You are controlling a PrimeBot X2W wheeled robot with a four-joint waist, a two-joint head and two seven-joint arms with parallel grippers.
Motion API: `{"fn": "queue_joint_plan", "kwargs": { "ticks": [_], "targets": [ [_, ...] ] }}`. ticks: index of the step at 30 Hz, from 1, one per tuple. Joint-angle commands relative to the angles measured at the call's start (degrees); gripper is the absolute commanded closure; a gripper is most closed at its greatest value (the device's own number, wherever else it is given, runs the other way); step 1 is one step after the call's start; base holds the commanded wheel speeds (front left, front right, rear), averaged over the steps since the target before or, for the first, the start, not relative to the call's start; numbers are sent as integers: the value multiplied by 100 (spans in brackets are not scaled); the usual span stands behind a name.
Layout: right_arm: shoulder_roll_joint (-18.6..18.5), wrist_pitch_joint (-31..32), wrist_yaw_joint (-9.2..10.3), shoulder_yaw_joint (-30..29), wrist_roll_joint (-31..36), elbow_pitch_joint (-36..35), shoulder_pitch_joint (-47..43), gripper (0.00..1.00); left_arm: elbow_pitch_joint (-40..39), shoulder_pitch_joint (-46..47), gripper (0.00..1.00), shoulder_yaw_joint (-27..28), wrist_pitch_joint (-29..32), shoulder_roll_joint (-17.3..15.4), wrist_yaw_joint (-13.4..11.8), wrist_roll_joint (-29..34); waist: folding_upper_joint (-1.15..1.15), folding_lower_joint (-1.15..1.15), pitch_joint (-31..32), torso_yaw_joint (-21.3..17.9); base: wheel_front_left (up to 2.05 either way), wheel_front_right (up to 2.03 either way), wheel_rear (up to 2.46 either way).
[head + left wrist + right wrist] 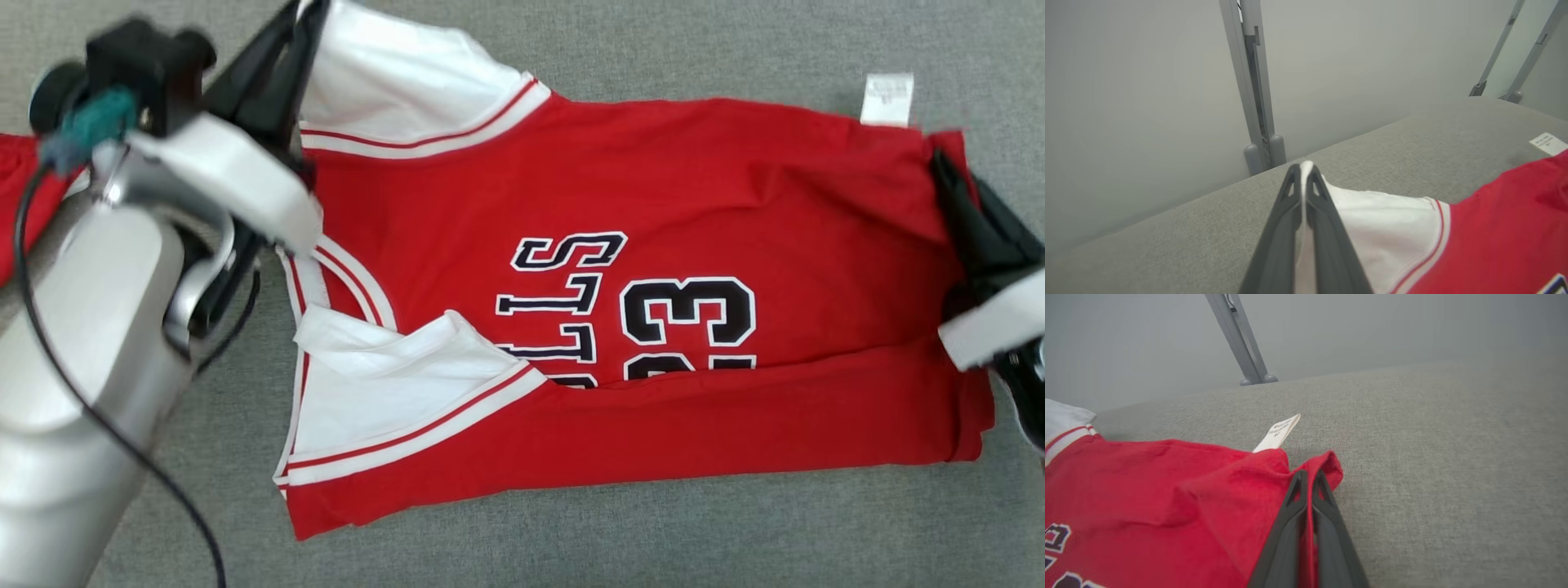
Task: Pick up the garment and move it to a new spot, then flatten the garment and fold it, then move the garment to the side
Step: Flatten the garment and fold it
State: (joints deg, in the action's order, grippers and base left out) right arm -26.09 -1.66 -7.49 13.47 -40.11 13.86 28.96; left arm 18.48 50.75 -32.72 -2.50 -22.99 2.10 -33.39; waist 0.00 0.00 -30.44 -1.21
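Lying spread across the grey fabric worktop [653,539], the garment [653,196] is a red jersey with white sleeves and black lettering. Its sleeve end is toward the robot's left and its hem toward the right. The near long edge is folded up over the body, and the fold covers the lower part of the number 23 [686,314] and of the letters beside it. The near sleeve [384,400] lies flat on top of that fold. The left fingers [1298,196] are pressed together on the far sleeve [392,73], and a strip of its white cloth shows between them right up to the tips. The right fingers [1306,494] are closed on the far corner of the red hem, where a small hump of cloth rises around their tips. A white label [887,98] sticks out from the far edge near that corner and stands clear of the worktop. Another piece of red cloth [16,180] lies at the left edge of the head view, partly behind the left arm. Grey metal posts [1253,81] stand just beyond the worktop's far edge.
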Motion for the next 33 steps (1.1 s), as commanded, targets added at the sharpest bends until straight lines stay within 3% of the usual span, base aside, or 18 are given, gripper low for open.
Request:
{"fn": "queue_joint_plan", "kwargs": {
  "ticks": [1, 8, 14, 20, 28, 29, 30, 31, 32, 33],
  "targets": [
    [-161, 70, 0, -80, -60, -178, -266, 100, -538, -371, 100, 77, 36, -184, -175, -76, 0, 0, 53, 33, 0, 0, 0],
    [-427, 70, 0, -326, 334, -655, -1079, 100, -2643, -2088, 100, 314, 168, -735, -873, -377, 0, 0, 252, 90, 0, 0, 0],
    [-209, -432, 0, -654, 1155, -850, -1339, 100, -3732, -3179, 100, 374, 313, -1068, -1341, -499, 0, 0, 415, 137, 0, 0, 0],
    [33, -549, 0, -644, 1512, -817, -1682, 100, -4188, -3933, 100, 319, 369, -1068, -1640, -735, 0, 0, 547, 194, 0, 0, 0],
    [261, -686, 0, -595, 1482, -752, -2114, 100, -4057, -4444, 100, 191, 398, -930, -1756, -1031, 0, 0, 638, 221, 0, 0, 0],
    [311, -678, 0, -582, 1456, -739, -2168, 95, -3993, -4464, 100, 184, 397, -906, -1733, -1083, 0, 0, 648, 221, 0, 0, 0],
    [353, -680, -1, -566, 1415, -732, -2233, 73, -3910, -4485, 93, 185, 386, -876, -1727, -1104, 0, 0, 662, 218, 0, 0, 0],
    [413, -686, 0, -607, 1365, -701, -2285, 59, -3840, -4501, 26, 194, 340, -815, -1716, -1150, 0, 0, 678, 215, 0, 0, 0],
    [450, -701, 0, -635, 1339, -679, -2343, 0, -3754, -4515, 0, 170, 354, -766, -1666, -1216, 0, 0, 708, 212, 0, 0, 0],
    [496, -741, 0, -690, 1308, -655, -2391, 0, -3660, -4530, 0, 162, 341, -769, -1654, -1219, 0, 0, 738, 205, 0, 0, 0]
  ]
}}
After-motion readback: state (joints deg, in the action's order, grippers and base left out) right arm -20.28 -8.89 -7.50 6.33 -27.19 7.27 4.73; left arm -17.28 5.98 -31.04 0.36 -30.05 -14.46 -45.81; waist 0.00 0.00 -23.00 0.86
